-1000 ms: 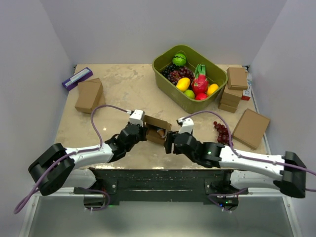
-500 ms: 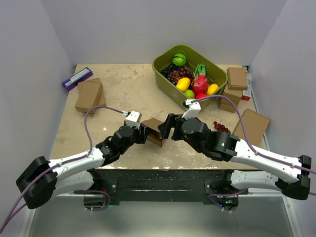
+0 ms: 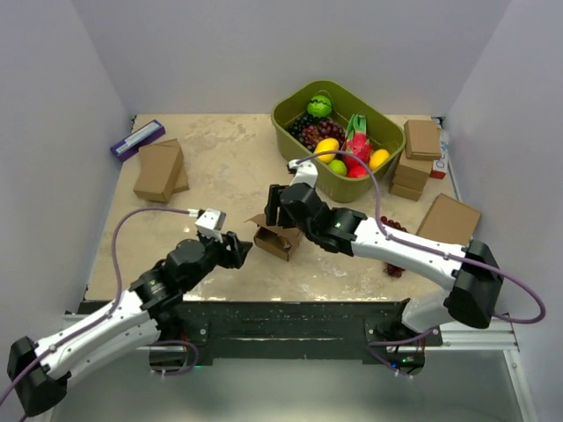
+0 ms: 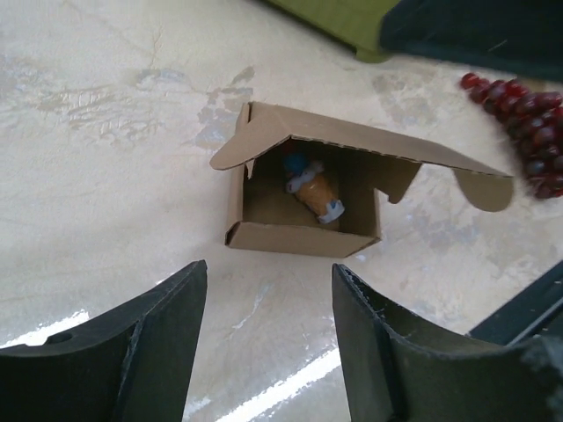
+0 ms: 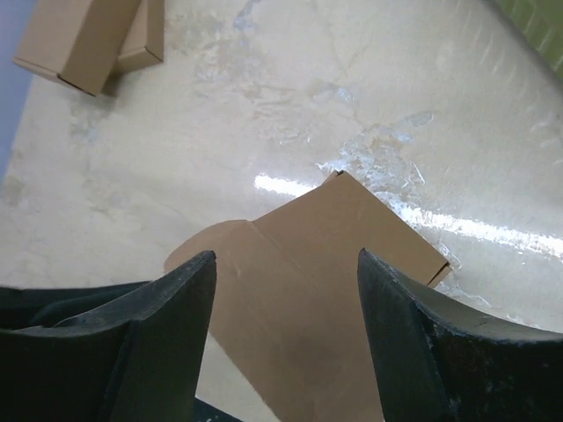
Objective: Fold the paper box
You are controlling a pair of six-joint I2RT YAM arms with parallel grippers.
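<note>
Left wrist view looks straight into the paper box (image 4: 303,230). It is the only one being worked, and it sits on the desk (image 4: 106,132) just on the robot's side of the green fruit tub (image 4: 334,18). Its walls are up, and the lid (image 5: 308,290) is lifted with two rounded side flaps loose. One small orange-and-blue object (image 4: 312,189) lies inside, so the mouth is probably open because closing is not yet done.

The left jaws are spread and empty, short of the box on the side away from the tub, which I judge leaves room for the other arm. The right jaws, also spread, hang over the lid from the tub side and pinch nothing. They seem placed to press it down, but whether they touch it I cannot tell.

One bunch of loose red grapes (image 4: 519,114) lies near the tub. Well to its left, two flat brown boxes (image 5: 88,40) are stacked. To its right are one stack of at least three ready-made boxes (image 3: 418,163) and one larger flat box (image 3: 447,229).
</note>
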